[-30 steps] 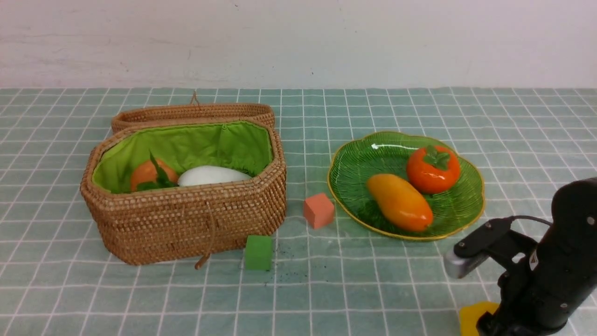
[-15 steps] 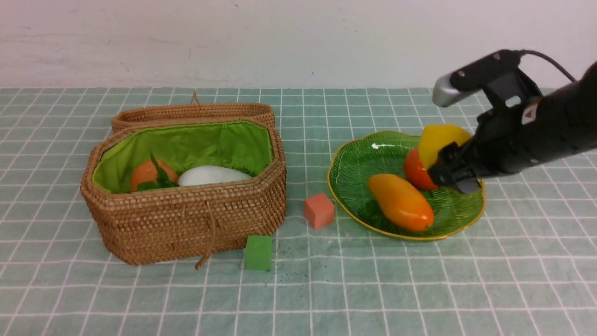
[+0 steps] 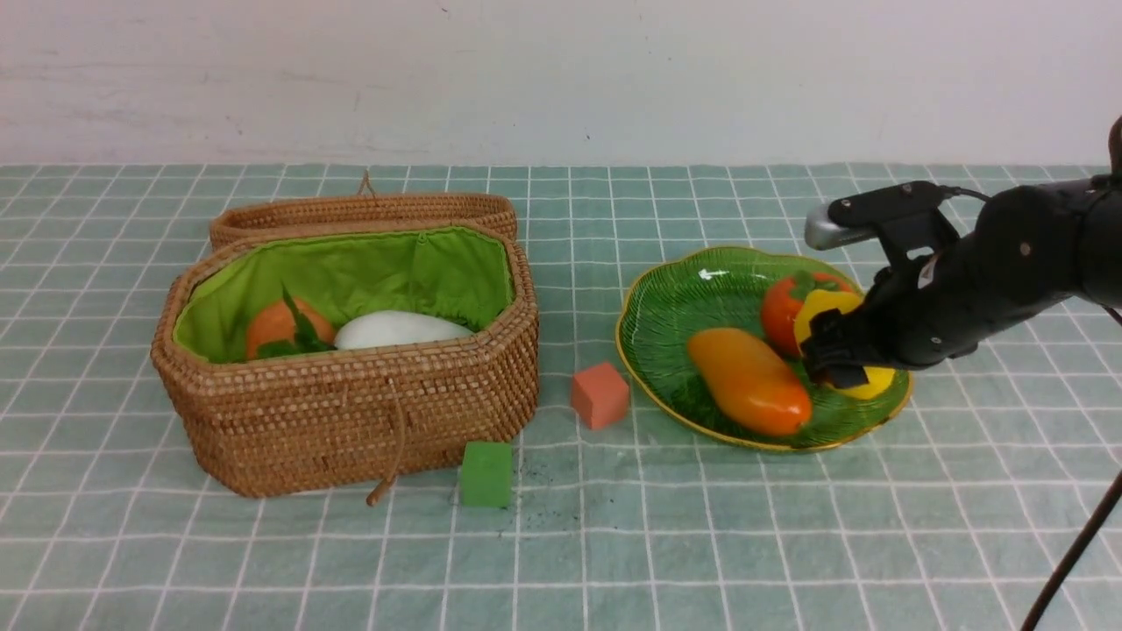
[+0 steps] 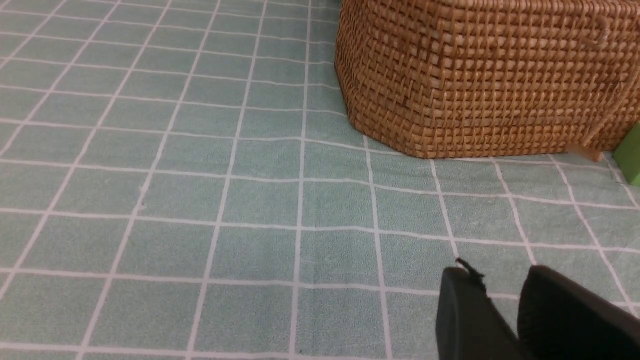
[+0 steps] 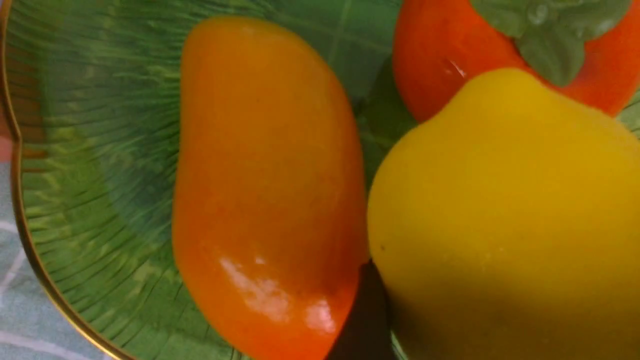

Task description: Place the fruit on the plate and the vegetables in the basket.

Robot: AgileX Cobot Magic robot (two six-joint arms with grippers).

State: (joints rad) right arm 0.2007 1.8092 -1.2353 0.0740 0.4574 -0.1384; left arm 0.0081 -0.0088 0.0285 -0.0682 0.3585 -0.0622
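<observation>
My right gripper (image 3: 843,352) is letting go of the yellow lemon (image 3: 833,308) on the right side of the green glass plate (image 3: 675,307). The lemon (image 5: 500,200) sits close beside the persimmon (image 3: 783,308) and the mango (image 3: 749,381), which both lie on the plate. The open wicker basket (image 3: 351,412) holds the white radish (image 3: 399,330) and the orange (image 3: 273,326); no chili shows. My left gripper (image 4: 500,280) hovers over bare cloth in front of the basket (image 4: 480,75), its fingers slightly apart and holding nothing.
A salmon cube (image 3: 600,395) lies on the cloth between basket and plate. A green cube (image 3: 486,473) stands by the basket's front right corner. The basket's lid (image 3: 359,210) lies folded back behind it. A wall closes off the far edge of the table.
The right arm came from the table's front right up over the plate with the lemon. It has since lowered the lemon beside the persimmon. The left gripper has not moved.
</observation>
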